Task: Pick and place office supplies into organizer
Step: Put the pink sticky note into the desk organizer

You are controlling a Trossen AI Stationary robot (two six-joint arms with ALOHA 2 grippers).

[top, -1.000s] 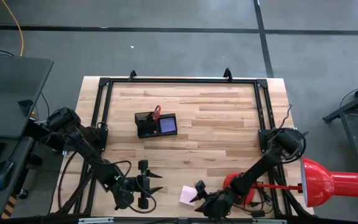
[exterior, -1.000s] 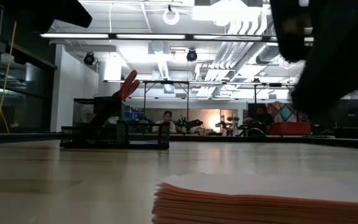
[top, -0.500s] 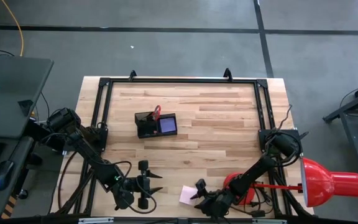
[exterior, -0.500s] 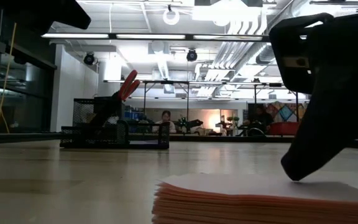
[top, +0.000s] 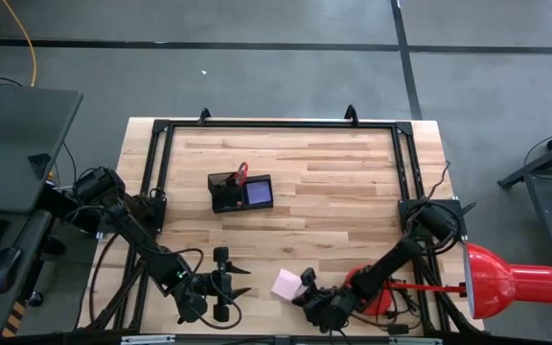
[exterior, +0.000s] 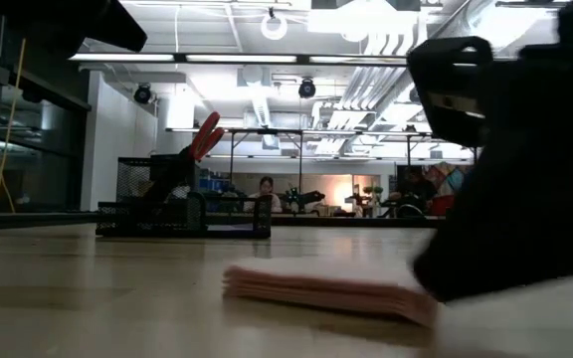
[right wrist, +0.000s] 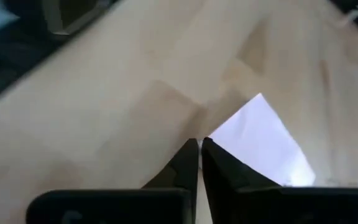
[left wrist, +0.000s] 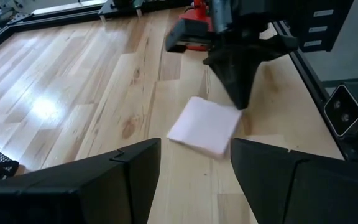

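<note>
A pink note pad (top: 287, 284) lies flat on the table near its near edge. My right gripper (top: 305, 286) is shut, with its tips right at the pad's right side; this also shows in the left wrist view (left wrist: 238, 104) and the right wrist view (right wrist: 199, 144). My left gripper (top: 244, 284) waits open to the left of the pad, its fingers pointing at it. The black organizer (top: 241, 192) stands mid-table with red-handled scissors (top: 242, 172) upright in it and a blue-purple pad (top: 258, 193) in another compartment. My right gripper touches the pink pad with its shut fingertips (left wrist: 240, 99) at the pad's edge near a corner (left wrist: 234, 115). Nothing sits between the fingers; the pad lies beside one of them (right wrist: 219, 163). The fingers slant down from the table's near right. The pad rests flat on the table.
A red desk lamp (top: 506, 283) lies at the near right, its round base (top: 377, 286) close behind my right gripper. A black frame (top: 276, 125) runs around the tabletop. Bare wood stretches between the pad and the organizer.
My right gripper has sunk toward the table and shut. Its tips came down at the pink pad. The pad has slid a little toward the far edge and turned slightly, staying flat on the table.
</note>
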